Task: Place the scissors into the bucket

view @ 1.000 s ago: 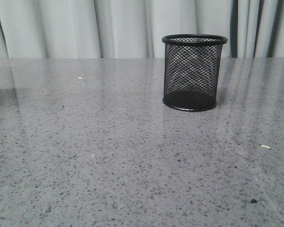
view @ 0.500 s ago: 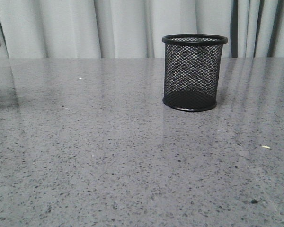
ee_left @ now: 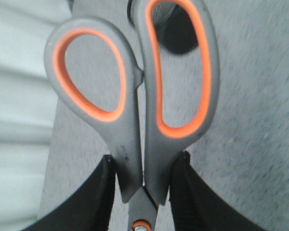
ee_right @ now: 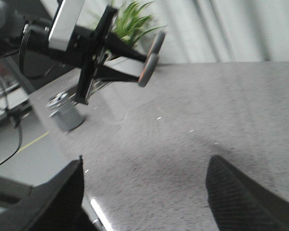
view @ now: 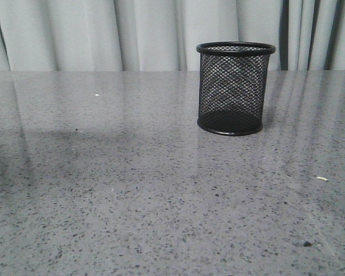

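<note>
While your left gripper point(ee_left: 143, 187) clamps long grey scissors with orange-lined handles point(ee_left: 135, 101) just below handles, aloft, grasp done. Right gripper point(ee_right: 144, 192) wide open, empty. Black wire-mesh bucket point(view: 234, 87) upright on speckled grey surface point(view: 132, 190), empty; carry and drop remain.

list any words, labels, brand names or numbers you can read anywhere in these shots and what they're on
None can be read in any view.
Scissors, held in the left gripper: grey handles with orange inlay, no print visible.
Bucket: plain black mesh, no label.
Table: speckled grey, unmarked.
Right gripper: open, plain black fingers.
Grey can-like object near the table's edge: too blurred to tell if it bears text.
</note>
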Robot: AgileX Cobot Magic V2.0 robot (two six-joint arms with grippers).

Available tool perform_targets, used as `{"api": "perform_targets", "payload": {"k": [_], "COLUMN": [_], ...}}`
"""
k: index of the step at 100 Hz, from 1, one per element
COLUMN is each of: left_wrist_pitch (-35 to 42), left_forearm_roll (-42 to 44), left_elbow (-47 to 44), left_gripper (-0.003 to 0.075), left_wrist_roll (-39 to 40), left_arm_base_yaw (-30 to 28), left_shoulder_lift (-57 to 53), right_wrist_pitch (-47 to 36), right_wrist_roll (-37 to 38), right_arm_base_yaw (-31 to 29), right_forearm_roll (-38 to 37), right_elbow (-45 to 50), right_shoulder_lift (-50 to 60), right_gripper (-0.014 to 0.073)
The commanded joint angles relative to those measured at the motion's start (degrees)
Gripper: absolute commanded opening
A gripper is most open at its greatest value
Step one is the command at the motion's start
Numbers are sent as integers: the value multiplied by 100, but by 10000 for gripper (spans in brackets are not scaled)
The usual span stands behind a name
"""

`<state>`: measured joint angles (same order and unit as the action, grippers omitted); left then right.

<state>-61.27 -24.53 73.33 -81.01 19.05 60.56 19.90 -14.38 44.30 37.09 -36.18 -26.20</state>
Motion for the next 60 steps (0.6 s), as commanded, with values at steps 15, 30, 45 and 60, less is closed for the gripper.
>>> {"api": "perform_targets", "payload": {"k": [15, 30, 45, 60], "left_wrist_pitch": [332, 293, 327, 573], "left_forearm_roll": [-269, -228, -205, -315], "left_elbow": [138, -135, -752, -1192], "left_gripper": [104, 104, 104, 104], "left_wrist_roll": [482, 705, 705, 705], "left_arm_base_yaw": [780, 981, 978, 978], "left_shoulder_lift": [-659, -866, -1073, -1225], "right_wrist_pitch": [-326, -28, 238, 358], "right_wrist_roll": [-175, -189, -207, -207], "right_arm_base_yaw": [471, 471, 471, 471], "right_forearm_roll": [93, 93, 93, 93], "right_elbow": [-833, -1544, -2181, -2488], "right_shoulder_lift": [-1238, -2108, -2566, -2923], "right_gripper": [467, 468, 468, 468]}}
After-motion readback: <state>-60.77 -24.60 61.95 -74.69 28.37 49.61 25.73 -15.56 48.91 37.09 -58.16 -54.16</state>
